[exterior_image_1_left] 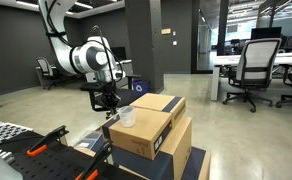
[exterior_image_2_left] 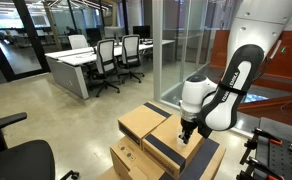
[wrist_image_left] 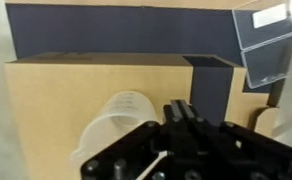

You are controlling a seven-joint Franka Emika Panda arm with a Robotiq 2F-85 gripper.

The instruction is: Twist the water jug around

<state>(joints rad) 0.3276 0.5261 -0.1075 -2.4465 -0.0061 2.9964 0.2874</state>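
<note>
Hand (exterior_image_1_left: 107, 104) is clenched, fingers together, nothing gripped between them. The water jug (exterior_image_1_left: 127, 116) stands upright on top of the upper cardboard box (exterior_image_1_left: 151, 130), near that box's edge on the arm's side. In an exterior view the hand hangs just beside the jug, fingertips about level with it; can't tell if they touch. Wrist view: jug (wrist_image_left: 114, 125) is translucent white with its open rim up, sitting on the tan box top (wrist_image_left: 56, 100), right next to the black fingers (wrist_image_left: 186, 112) and off to one side of them, not between them. A dark tape band (wrist_image_left: 116, 30) runs across the box behind the jug and turns down past the hand. A clear plastic piece (wrist_image_left: 269, 45) shows in the upper corner of the wrist view. In an exterior view the hand (exterior_image_2_left: 189, 133) points straight down over the stacked boxes (exterior_image_2_left: 146, 122), and the jug is hidden there. The white arm (exterior_image_2_left: 226, 85) bends down from above. Office chairs (exterior_image_2_left: 119, 58) and desks stand well apart in the background.
</note>
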